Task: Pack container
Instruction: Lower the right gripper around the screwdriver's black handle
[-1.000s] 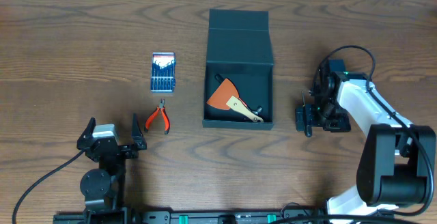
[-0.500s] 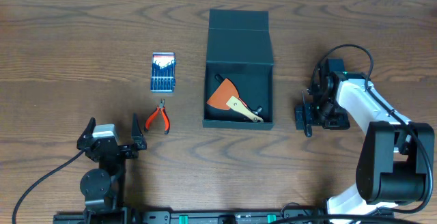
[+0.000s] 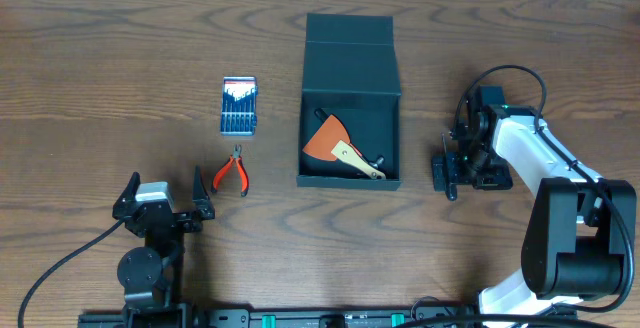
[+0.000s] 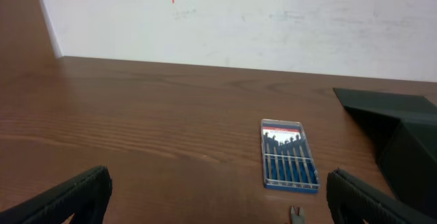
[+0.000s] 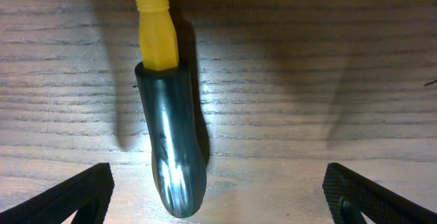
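Right pincer (image 5: 218, 198) gapes wide, empty, straddling a tool (image 5: 171, 142), perhaps a screwdriver, lined up to grasp it for the box (image 3: 350, 53); left pincer (image 4: 218, 207) idles open, empty.

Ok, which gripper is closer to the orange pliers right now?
Left. In the overhead view the left gripper sits open just below and left of the orange pliers. The right gripper is past the container, on its far side from the pliers.

Dark teal-black container (image 3: 350, 98) sits mid-table, flap lid open.
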Robot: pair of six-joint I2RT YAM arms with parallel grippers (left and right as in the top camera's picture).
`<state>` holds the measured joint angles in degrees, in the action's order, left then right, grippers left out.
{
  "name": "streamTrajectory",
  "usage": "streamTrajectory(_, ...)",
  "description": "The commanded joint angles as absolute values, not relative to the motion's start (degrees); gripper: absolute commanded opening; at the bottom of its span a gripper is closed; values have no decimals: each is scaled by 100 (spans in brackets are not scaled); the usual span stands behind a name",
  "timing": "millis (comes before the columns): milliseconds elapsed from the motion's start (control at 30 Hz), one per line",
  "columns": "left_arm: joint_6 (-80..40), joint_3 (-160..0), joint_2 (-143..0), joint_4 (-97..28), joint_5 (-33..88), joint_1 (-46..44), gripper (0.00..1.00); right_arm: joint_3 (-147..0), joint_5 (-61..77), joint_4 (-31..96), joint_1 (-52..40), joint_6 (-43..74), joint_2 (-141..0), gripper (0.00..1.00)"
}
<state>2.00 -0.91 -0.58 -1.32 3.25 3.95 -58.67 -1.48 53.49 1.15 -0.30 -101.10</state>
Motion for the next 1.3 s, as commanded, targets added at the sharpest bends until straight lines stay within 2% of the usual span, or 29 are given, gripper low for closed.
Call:
streamTrajectory(0,296,-25,-23,-362,388,366,98,-5883,-150,5356,154,-93,-10138,99)
streamTrajectory(967,296,-25,-23,-362,388,366,98,-5883,-274,5378,141,-73,-10886,99)
streamTrajectory(1133,296,-25,-23,-362,388,366,99,-5883,-274,5424,141,-71,-10886,90)
streamTrajectory(1267,296,-25,-23,-362,388,366,98,-5883,-272,5468,141,-73,-10886,73)
